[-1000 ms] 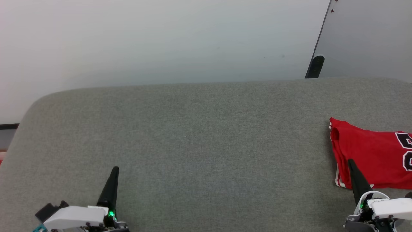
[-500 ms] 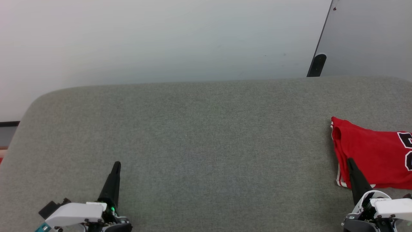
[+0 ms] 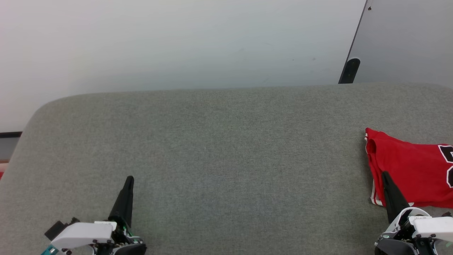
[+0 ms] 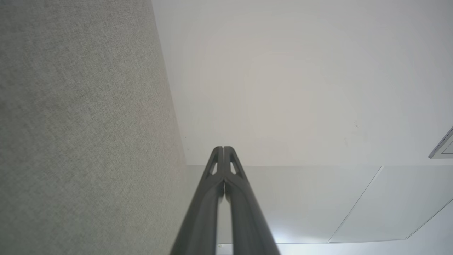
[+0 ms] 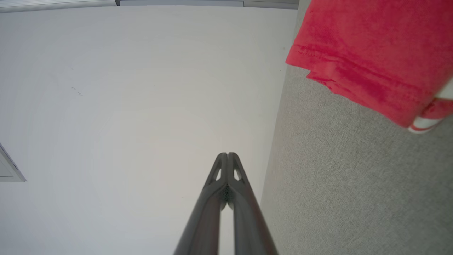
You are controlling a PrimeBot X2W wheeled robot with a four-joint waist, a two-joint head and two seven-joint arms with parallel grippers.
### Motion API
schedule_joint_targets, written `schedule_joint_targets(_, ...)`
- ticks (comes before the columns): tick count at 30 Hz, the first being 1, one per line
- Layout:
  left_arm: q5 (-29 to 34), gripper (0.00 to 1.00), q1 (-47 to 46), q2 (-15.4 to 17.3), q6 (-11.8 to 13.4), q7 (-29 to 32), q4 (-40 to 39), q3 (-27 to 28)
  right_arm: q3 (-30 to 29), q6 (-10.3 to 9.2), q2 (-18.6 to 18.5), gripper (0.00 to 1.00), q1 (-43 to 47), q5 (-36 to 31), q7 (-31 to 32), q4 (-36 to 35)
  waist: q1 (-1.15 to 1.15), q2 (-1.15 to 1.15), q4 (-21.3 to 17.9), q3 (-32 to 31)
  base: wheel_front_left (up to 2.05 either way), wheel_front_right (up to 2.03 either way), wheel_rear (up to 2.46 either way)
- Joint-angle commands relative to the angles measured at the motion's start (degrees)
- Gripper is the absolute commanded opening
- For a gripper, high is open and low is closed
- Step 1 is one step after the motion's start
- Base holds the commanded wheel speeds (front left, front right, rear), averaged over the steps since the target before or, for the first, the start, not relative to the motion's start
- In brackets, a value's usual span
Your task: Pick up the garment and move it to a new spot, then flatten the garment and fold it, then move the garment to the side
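The garment (image 3: 410, 170), a bright red jersey folded into a flat block with black white-outlined digits and a striped white edge, lies on the grey fabric surface (image 3: 226, 152) at the right edge of the head view. Its red hem (image 5: 368, 60) fills the upper right of the right wrist view. My right gripper (image 3: 385, 175) is shut and empty, its tip over the garment's near left corner in the head view. At the lower left my left gripper (image 3: 130, 179) is shut with nothing in it, far from the garment. In both wrist views the fingers (image 4: 223, 150) (image 5: 227, 156) meet at their tips.
The grey fabric surface has a rounded far left corner (image 3: 42, 109) and a far edge against a pale wall (image 3: 177, 42). A dark post (image 3: 348, 71) stands behind the far edge at the right, beside a grey panel (image 3: 407, 42).
The head view has shifted slightly, so the garment sits a little further right. Both grippers stay shut and keep their places.
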Motion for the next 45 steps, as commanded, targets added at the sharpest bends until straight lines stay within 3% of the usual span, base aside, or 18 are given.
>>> schedule_joint_targets(1, -0.17, 0.00, -0.62, -0.04, -0.38, 0.03, 0.07, 0.13, -0.02, -0.08, 0.20, 0.00, -0.20, 0.17, 0.02, 0.02, 0.00, 0.00, 0.00, 0.00, 0.00, 0.00, 0.00)
schedule_joint_targets(45, -0.06, 0.00, -0.60, -0.07, -0.36, 0.14, 0.05, 0.19, 0.01, -0.08, 0.18, 0.00, -0.19, 0.18, 0.00, 0.02, 0.00, 0.00, 0.00, 0.00, 0.00, 0.00, 0.00)
